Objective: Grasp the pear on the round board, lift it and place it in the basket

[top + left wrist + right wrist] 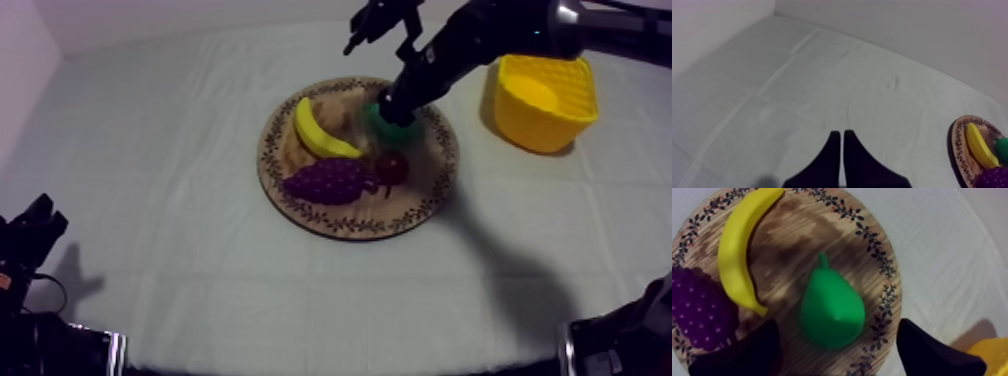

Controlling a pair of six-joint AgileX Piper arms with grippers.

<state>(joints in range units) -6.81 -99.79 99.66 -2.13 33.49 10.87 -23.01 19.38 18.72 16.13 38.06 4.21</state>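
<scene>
Hovering over the green pear (832, 310) on the wooden board (340, 222), right gripper (838, 325) wide open, fingers (747, 350) either side, seemingly not touching it, left gripper (842, 135) closed on nothing, yellow basket (545, 100) nearby.

The pear (832, 310) is green, the banana (739, 248) yellow, the grapes (699, 310) purple. A dark leafy pattern rims the brown board (797, 233).

A robot lab bench: cloth-draped table (180, 260), bare pale wall (897, 30), robot arm (500, 35)

Bare board (802, 243) both sides of pear (832, 313); banana (737, 253) close at 1 side; open cloth (475, 150) before basket (540, 125).
</scene>
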